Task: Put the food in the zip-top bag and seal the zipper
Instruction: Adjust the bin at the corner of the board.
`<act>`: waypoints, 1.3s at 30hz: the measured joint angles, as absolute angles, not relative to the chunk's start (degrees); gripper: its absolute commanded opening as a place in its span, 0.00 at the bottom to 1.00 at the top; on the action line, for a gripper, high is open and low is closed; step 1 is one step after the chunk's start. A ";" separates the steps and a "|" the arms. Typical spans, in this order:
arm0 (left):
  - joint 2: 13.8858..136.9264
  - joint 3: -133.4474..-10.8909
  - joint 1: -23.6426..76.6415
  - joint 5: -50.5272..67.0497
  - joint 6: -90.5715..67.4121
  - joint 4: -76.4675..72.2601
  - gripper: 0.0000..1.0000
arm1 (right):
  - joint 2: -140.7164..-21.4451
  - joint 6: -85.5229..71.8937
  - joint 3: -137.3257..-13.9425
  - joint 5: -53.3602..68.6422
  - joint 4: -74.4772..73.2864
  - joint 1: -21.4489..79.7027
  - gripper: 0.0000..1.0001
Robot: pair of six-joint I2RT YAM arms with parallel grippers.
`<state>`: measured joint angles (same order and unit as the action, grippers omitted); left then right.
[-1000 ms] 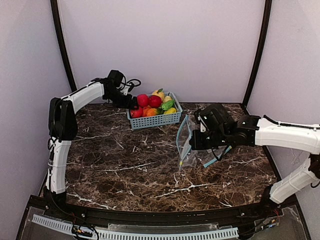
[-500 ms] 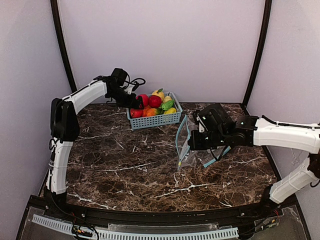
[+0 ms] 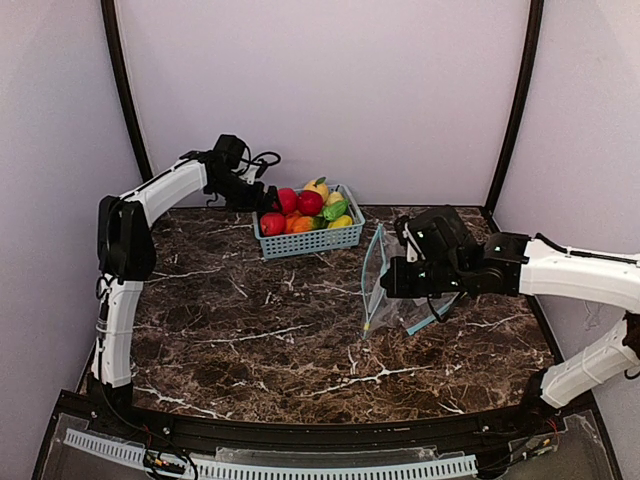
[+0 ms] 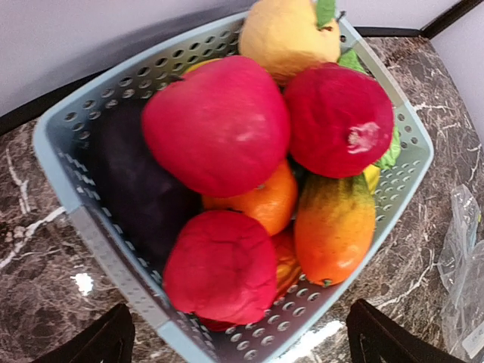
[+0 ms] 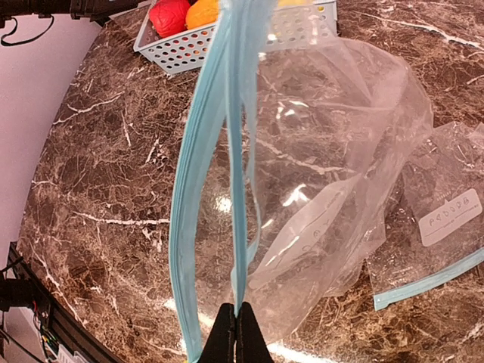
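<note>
The food (image 3: 310, 208) lies heaped in a light-blue mesh basket (image 3: 308, 240) at the back of the table. In the left wrist view I see red fruits (image 4: 219, 125), an orange one (image 4: 336, 227), a yellow one and a dark purple one. My left gripper (image 3: 268, 200) hangs open above the basket's left side, its fingertips (image 4: 98, 344) wide apart and empty. My right gripper (image 3: 392, 275) is shut on the zipper (image 5: 240, 189) of the zip-top bag (image 5: 333, 174), holding it upright with its mouth open. The bag also shows in the top view (image 3: 378, 282).
A second clear bag (image 5: 446, 227) with a white label lies flat on the marble table to the right of the held bag, also visible in the top view (image 3: 435, 312). Grey walls and black poles enclose the back and sides.
My left gripper has risen a little and opened slightly wider over the basket. My right gripper has barely moved with the bag, which still stands upright.
</note>
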<state>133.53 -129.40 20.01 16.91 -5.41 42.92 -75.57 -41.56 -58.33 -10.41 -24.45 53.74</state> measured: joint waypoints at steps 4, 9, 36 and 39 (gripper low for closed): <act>134.15 -130.06 17.63 16.38 -3.90 43.13 0.99 | -75.09 -42.17 -58.26 -10.59 -24.45 53.74 0.00; 136.29 -131.28 17.54 16.64 -2.83 42.98 0.97 | -75.18 -42.57 -58.26 -10.52 -24.45 53.74 0.00; 136.57 -130.10 16.21 15.90 -15.18 36.56 0.72 | -73.63 -43.83 -56.86 -10.39 -24.14 53.74 0.00; 134.85 -126.82 14.55 16.53 -17.12 34.00 0.72 | -73.23 -43.86 -56.80 -10.44 -24.05 53.74 0.00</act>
